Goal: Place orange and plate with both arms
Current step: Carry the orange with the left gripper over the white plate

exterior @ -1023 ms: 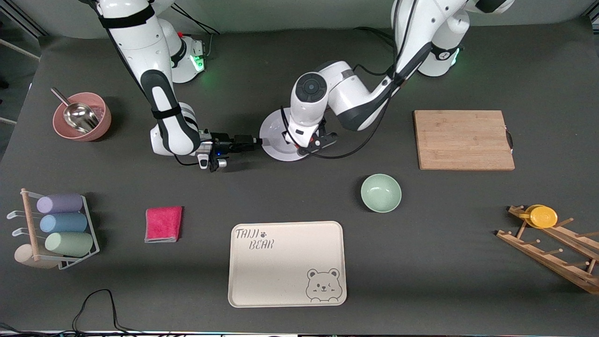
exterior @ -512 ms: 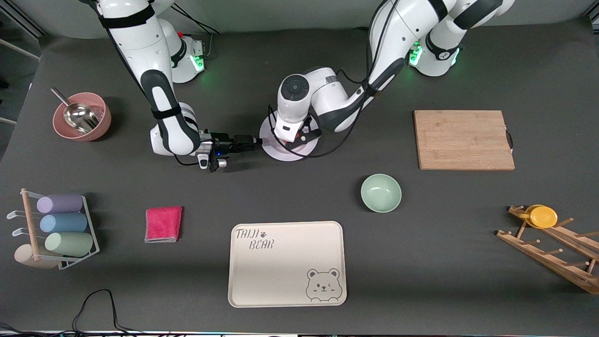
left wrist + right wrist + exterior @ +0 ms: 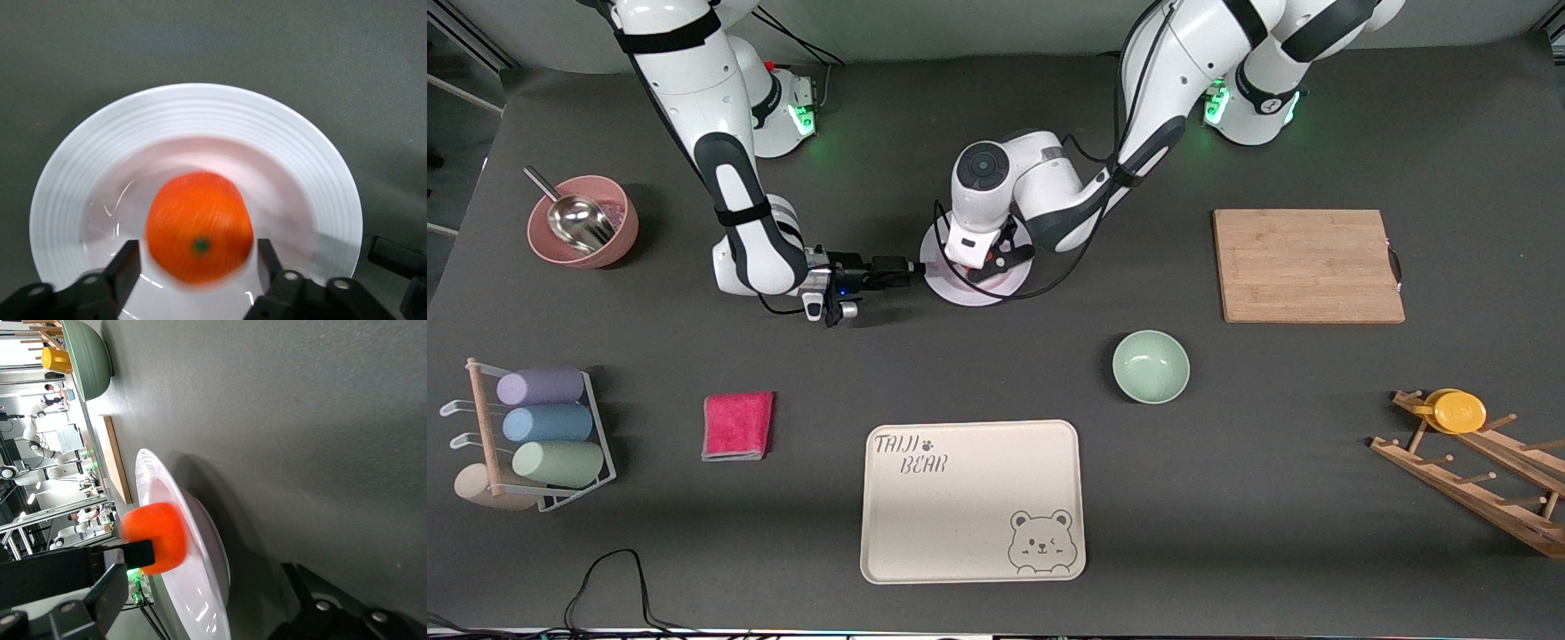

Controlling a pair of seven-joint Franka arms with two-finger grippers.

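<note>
The pale plate (image 3: 960, 289) lies mid-table between the two arms. On it sits the orange (image 3: 199, 227), blurred in the left wrist view; in the right wrist view the orange (image 3: 157, 537) rests on the plate's (image 3: 200, 587) upper face. My left gripper (image 3: 987, 262) hangs just over the plate, open, its fingers (image 3: 127, 267) either side of the orange with a gap on both sides. My right gripper (image 3: 914, 266) lies level at the plate's rim toward the right arm's end, open, jaws standing wide above and below the rim (image 3: 213, 620).
A mint-green bowl (image 3: 1151, 366) and a cream bear tray (image 3: 973, 500) lie nearer the front camera. A wooden board (image 3: 1307, 265) and a rack with a yellow mug (image 3: 1458, 411) lie toward the left arm's end; a pink bowl (image 3: 583, 220), red cloth (image 3: 737, 425) and cup rack (image 3: 534, 436) toward the right arm's.
My left arm swung over the plate's middle toward the right arm's end, then its fingers parted and let go of the orange. The right arm has stayed still.
</note>
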